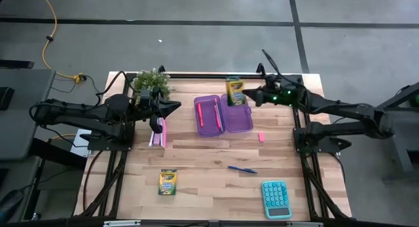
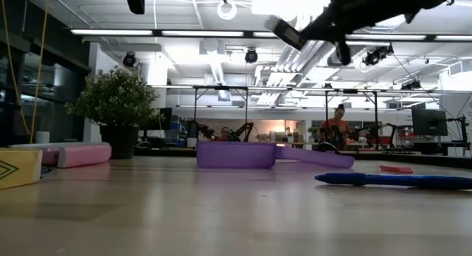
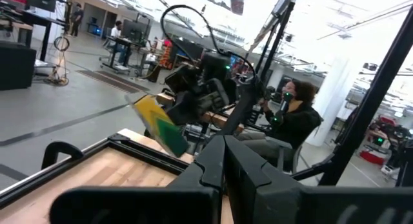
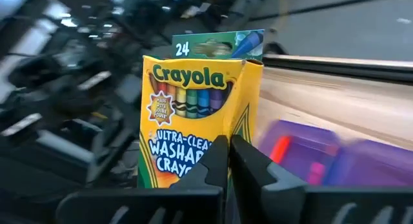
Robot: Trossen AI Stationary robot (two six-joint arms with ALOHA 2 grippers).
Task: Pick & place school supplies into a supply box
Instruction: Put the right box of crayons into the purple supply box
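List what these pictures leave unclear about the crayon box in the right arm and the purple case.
- Right pincer grip: in the right wrist view its fingers cover the crayon box bottom, so the contact is hidden.
- Purple case right half: high view is too small to show whether anything lies in it; right wrist view blurs it.
- Case contents: low view sees only its wall.
- Held box: blurred in the left wrist view.

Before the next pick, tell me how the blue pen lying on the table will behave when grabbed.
The blue pen is slim and round-looking, so it probably rolls if nudged sideways. It lies flat on the bare wood table, leaving little height for a gripper to catch. It looks rigid and light, likely easy to lift once pinched.
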